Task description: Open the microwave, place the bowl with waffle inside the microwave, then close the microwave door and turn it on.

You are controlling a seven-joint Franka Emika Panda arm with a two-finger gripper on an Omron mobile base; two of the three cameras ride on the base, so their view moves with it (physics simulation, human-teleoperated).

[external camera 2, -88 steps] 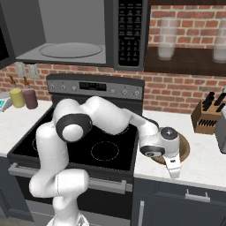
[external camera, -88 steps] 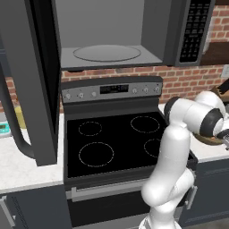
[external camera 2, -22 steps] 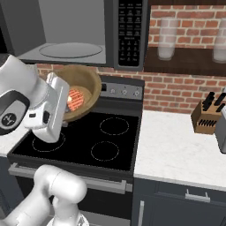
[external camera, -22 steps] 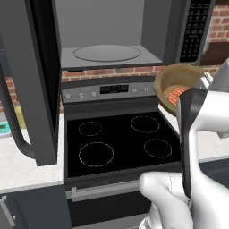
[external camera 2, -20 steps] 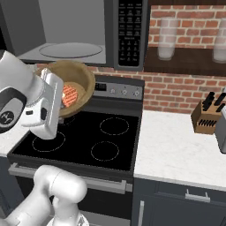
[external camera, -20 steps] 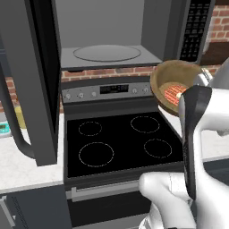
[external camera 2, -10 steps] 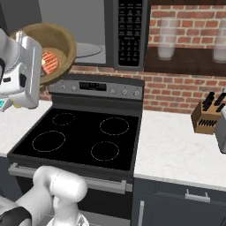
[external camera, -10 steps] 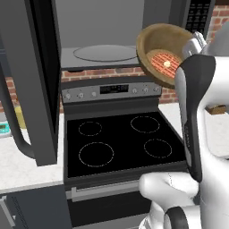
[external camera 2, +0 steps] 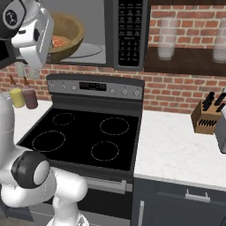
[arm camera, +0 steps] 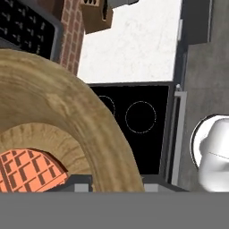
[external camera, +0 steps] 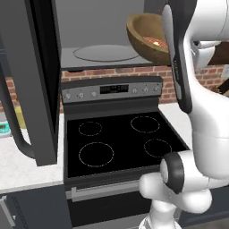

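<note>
The microwave (external camera: 103,27) stands open above the stove, its round glass turntable (external camera: 106,53) showing in the light cavity. The microwave door (external camera: 38,80) is swung out to the left, with its curved handle (external camera: 13,129) toward me. My gripper (external camera 2: 46,44) is shut on the rim of the brown wooden bowl (external camera: 145,33) (external camera 2: 66,33). It holds the bowl tilted in the air at the right front of the cavity opening. The orange waffle (external camera: 157,43) (external camera 2: 57,42) (arm camera: 27,172) lies inside the bowl (arm camera: 67,120). The black keypad (external camera 2: 130,26) is just right of the bowl.
The black four-burner stove (external camera 2: 84,132) lies below. Right of it is a white counter (external camera 2: 176,150) with a knife block (external camera 2: 206,115). Two bottles (external camera 2: 24,97) stand to the stove's left. Glass jars (external camera 2: 167,37) sit on a shelf beside the microwave.
The arm took the bowl off the right counter. Over the last second it raised the bowl from above the stove to the height of the microwave opening.
</note>
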